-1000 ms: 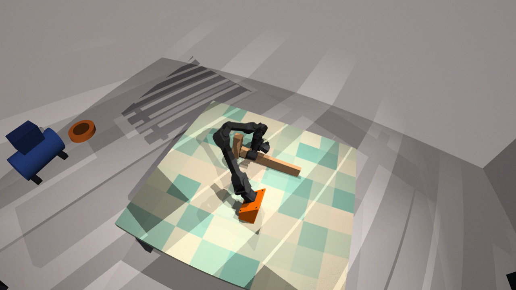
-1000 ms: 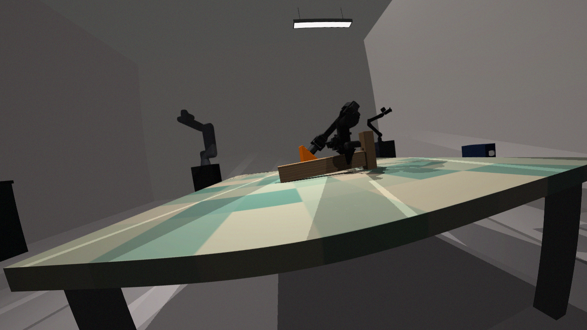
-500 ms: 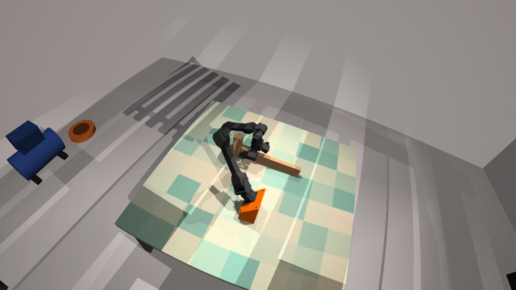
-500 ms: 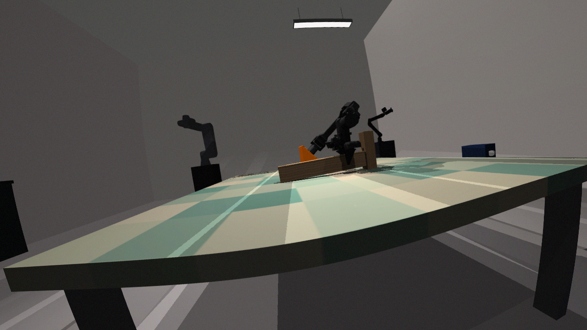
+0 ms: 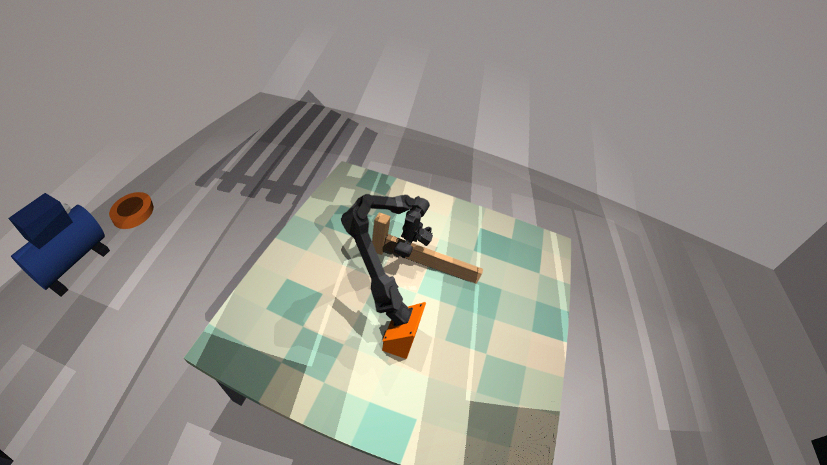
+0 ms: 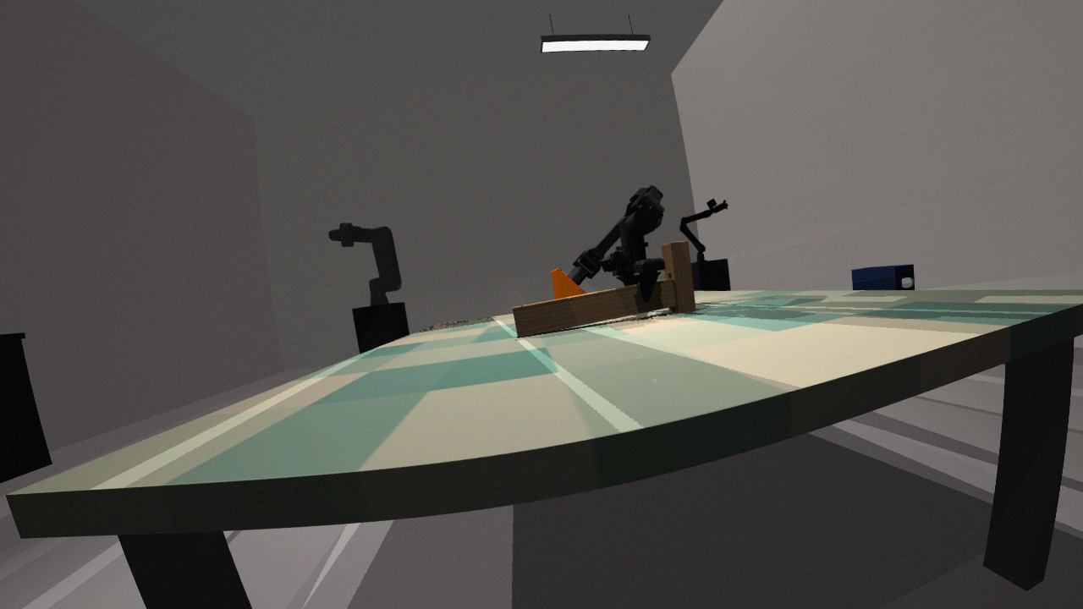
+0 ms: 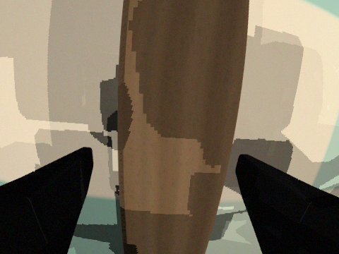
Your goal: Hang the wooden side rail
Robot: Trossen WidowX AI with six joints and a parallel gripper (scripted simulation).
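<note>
The wooden side rail (image 5: 448, 263) (image 6: 575, 309) (image 7: 183, 106) slopes gently, its far end low at the table and its near end against the upright wooden headboard post (image 5: 380, 231) (image 6: 678, 274). My gripper (image 7: 167, 161) is open, pointing down around the rail close to the post; one dark finger stands on each side. In the wrist view gaps show between both fingertips and the rail's sides. The steel hooks, the pins and the slot are hidden, so how the hooks sit cannot be told.
The orange arm base (image 5: 404, 329) (image 6: 563, 283) stands on the checkered table (image 5: 508, 370) (image 6: 469, 439). The arm arches past the post. Other robot arms, a blue compressor (image 5: 57, 245) and an orange ring (image 5: 132, 210) are beyond the table.
</note>
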